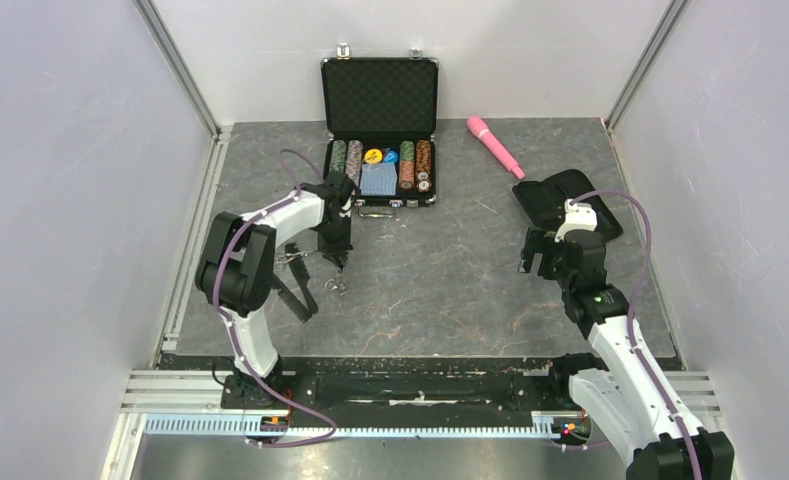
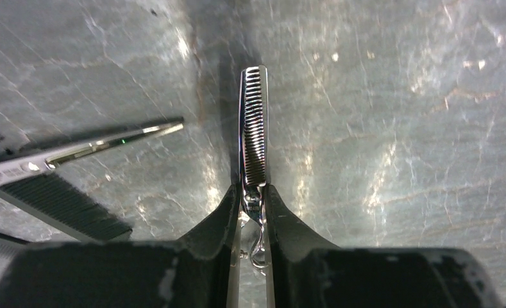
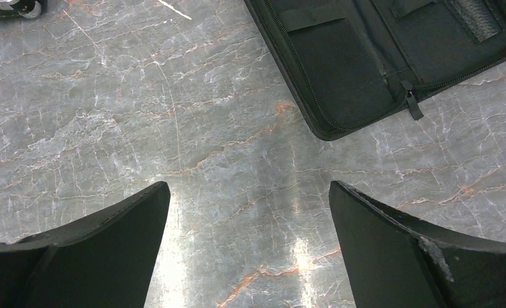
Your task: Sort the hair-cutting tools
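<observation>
Silver thinning scissors point(image 2: 253, 122) on the grey surface point(image 2: 397, 128), toothed blade pointing away, are pinched near the pivot by the left gripper point(image 2: 253, 192). The right gripper point(image 3: 249, 186) hangs wide apart beside the black pouch point(image 3: 353, 64). A straight, level lift would best spare the second scissors point(image 2: 83, 149) and the comb point(image 2: 64, 205) alongside.

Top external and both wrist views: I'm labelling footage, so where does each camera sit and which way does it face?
Top external: above and behind the bases, looking down at the table; both arms, left claw and right claw show.
Left wrist: on the left arm, facing down; its claw pinches thinning scissors.
Right wrist: on the right arm, facing down; its open claw shows, black pouch beyond.
Shared: top and right wrist both show the black pouch.
</observation>
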Available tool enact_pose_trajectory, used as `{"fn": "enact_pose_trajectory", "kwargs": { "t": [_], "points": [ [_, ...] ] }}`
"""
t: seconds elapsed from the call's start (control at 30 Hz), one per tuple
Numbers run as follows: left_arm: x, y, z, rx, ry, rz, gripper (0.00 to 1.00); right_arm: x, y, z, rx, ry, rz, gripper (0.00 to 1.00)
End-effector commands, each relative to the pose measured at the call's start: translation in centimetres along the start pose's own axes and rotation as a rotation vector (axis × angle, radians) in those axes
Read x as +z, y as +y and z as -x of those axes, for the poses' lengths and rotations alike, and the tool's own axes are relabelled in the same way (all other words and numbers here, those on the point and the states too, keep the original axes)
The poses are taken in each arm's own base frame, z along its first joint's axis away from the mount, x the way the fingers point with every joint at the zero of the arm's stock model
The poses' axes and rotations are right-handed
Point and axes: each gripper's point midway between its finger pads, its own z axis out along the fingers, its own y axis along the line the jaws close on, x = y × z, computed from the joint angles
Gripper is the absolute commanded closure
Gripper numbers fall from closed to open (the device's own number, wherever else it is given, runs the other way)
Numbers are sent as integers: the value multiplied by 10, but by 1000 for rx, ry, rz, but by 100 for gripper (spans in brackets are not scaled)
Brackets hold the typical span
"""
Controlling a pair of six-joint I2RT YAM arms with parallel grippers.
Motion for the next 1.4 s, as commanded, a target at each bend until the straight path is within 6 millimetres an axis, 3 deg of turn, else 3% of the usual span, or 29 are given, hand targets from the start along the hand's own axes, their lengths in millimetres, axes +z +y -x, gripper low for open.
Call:
{"fn": "enact_pose_trajectory", "kwargs": {
  "t": [0.0, 0.33, 0.6, 0.77, 1.03, 1.13, 1.23, 1.37],
  "points": [
    [-34, -11, 3, 3, -71, -74, 98, -3, -3, 15, 5, -64, -20, 2],
    [-80, -16, 7, -49, -248, -160, 98, -5, 2, 22, 7, -71, 2, 2],
    [-128, -36, 12, -121, -386, -360, 98, -7, 6, 27, 11, -65, 23, 2],
    [-156, -27, 19, -127, -477, -381, 98, 0, 8, 39, 24, -48, 9, 2],
    [-158, -10, 19, -116, -530, -313, 98, 53, 8, 64, 32, 37, -8, 2],
    [-154, -5, 20, -107, -545, -285, 98, 77, -3, 72, 61, 53, -10, 2],
    [-151, -2, 19, -106, -538, -271, 98, 104, -5, 67, 34, 104, 8, 2],
    [-150, -8, 16, -103, -518, -301, 98, 138, 2, 41, 13, 211, 54, 2]
  ]
}}
